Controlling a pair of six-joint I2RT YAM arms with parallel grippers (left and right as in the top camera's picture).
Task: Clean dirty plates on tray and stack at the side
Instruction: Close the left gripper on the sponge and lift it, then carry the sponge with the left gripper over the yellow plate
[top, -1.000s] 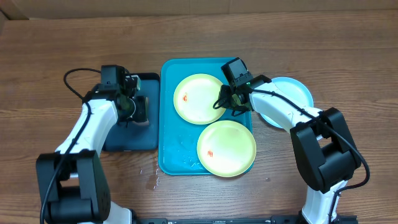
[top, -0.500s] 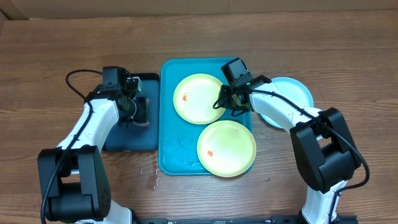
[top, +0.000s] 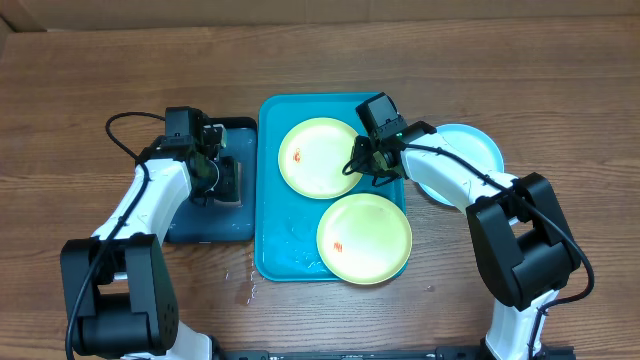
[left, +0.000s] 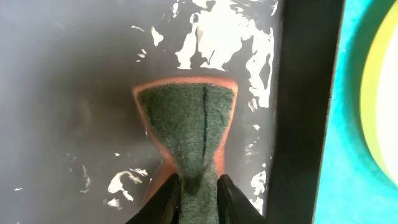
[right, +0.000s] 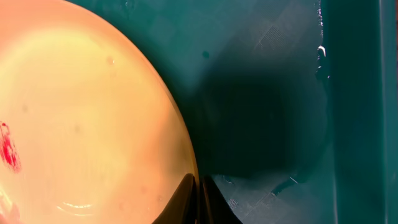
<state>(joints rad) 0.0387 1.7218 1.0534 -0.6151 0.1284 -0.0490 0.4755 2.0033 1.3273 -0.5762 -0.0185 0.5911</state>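
On the wooden table (top: 100, 80), the right gripper (top: 363, 167) pinches the right rim of the far plate (top: 315, 155) in the turquoise tray (top: 275, 230). The plate extends left toward the left gripper (left: 198, 196), which clamps a sponge (left: 186, 124) over the navy tray (top: 200, 225).

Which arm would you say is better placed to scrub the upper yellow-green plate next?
Left, I think: the left gripper pinches the sponge, while the right gripper is shut on the upper plate at its rim, seemingly steadying it.

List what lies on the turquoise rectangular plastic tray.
Two round yellow-green plastic plates, upper plate and lower plate, both red-smeared, plus water droplets. The right gripper pinches the upper plate's rim. They hide the tray floor beneath.
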